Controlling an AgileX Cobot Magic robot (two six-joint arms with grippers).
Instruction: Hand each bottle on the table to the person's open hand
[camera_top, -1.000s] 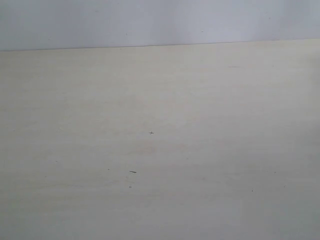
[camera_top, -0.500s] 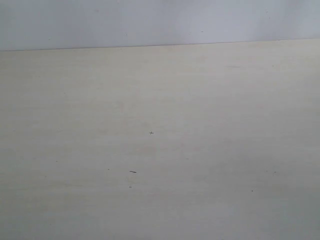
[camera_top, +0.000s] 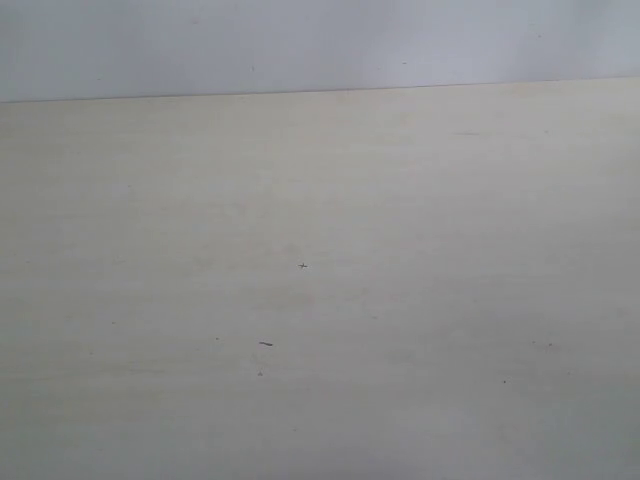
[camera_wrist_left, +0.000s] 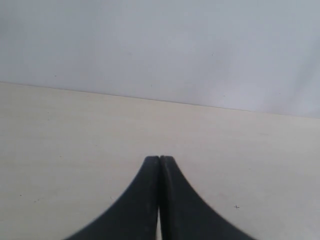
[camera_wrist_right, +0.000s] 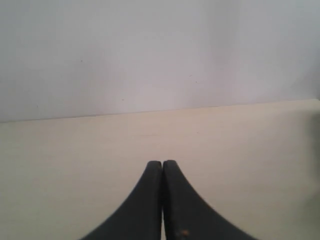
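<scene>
The pale beige wood-grain table (camera_top: 400, 250) fills the exterior view and carries only a few tiny dark specks. No bottle shows in any view, and the person's open hand is out of view. My left gripper (camera_wrist_left: 159, 158) is shut with its black fingertips pressed together and nothing between them, above the table (camera_wrist_left: 75, 130). My right gripper (camera_wrist_right: 162, 162) is likewise shut and holds nothing, over the table (camera_wrist_right: 240, 140). Neither gripper appears in the exterior view.
A plain pale grey wall (camera_top: 320, 40) rises behind the table's far edge (camera_top: 320, 90). A small cross mark (camera_top: 302, 265) and a short dark dash (camera_top: 265, 344) lie on the tabletop.
</scene>
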